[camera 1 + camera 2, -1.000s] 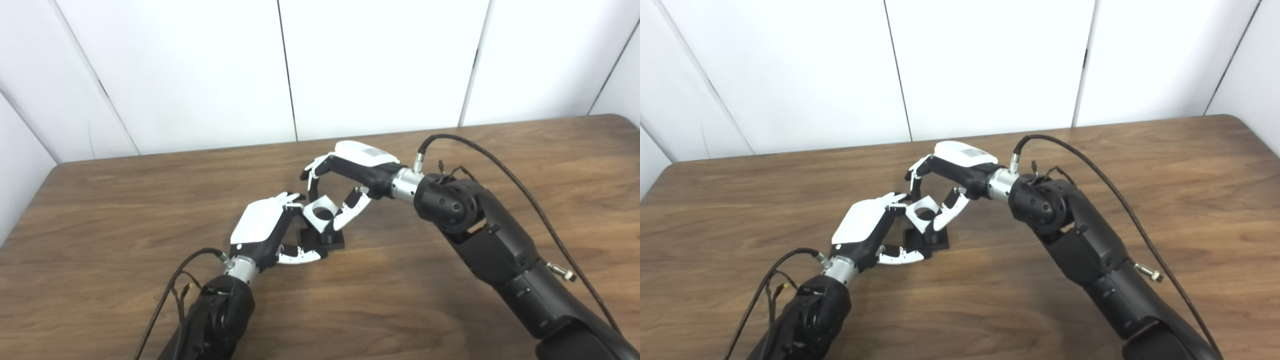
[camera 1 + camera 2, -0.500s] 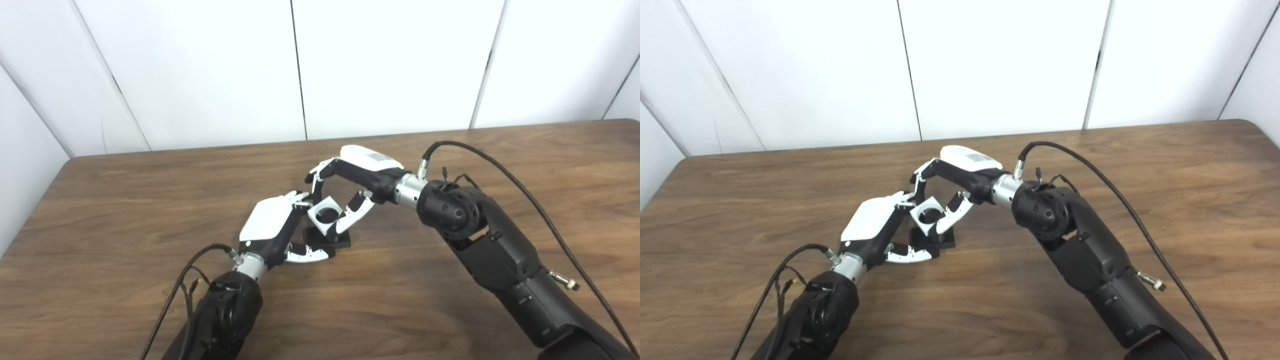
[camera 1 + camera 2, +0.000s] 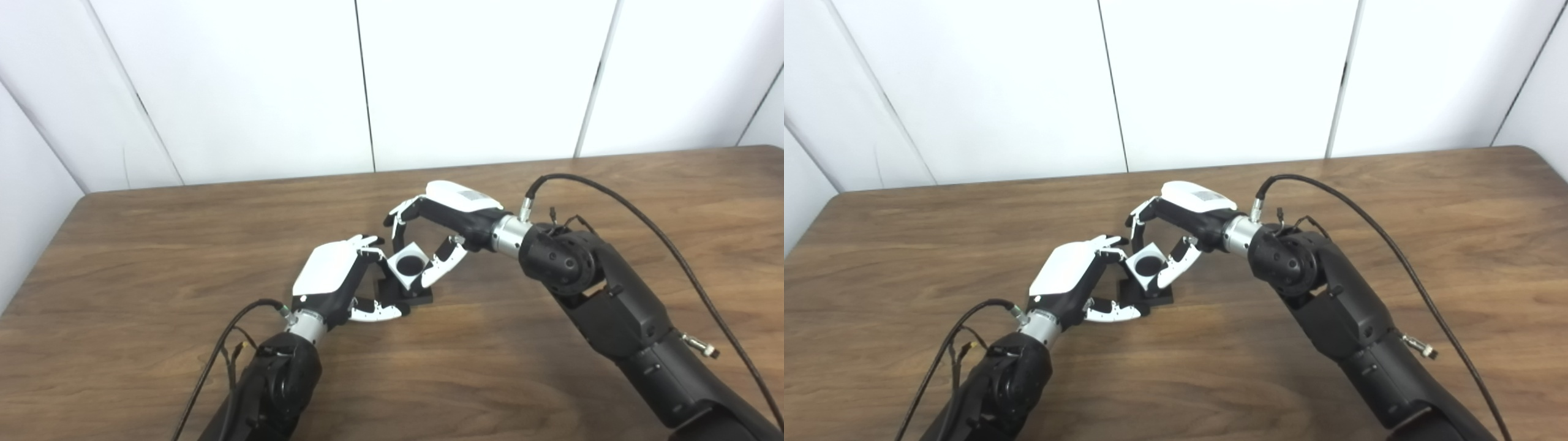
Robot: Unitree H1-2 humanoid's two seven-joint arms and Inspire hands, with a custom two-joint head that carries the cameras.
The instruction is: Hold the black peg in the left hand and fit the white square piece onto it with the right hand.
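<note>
Right hand (image 3: 442, 228) pinches white square piece (image 3: 408, 265) over black peg (image 3: 409, 293) — peg's at 6 o'clock; left hand (image 3: 335, 283) grasps its base.

We look down from two head cameras side by side, facing forward over the wooden table (image 3: 122, 245) toward the white wall panels (image 3: 1225, 79), close range, both views sharing nearly the whole tabletop.

Two black arms with white-backed hands

Each hand, left hand (image 3: 327, 278) and right hand (image 3: 450, 211), has a white shell, black-and-white fingers and a silver wrist ring; a black cable loops from each wrist along the bulky black forearm.
</note>
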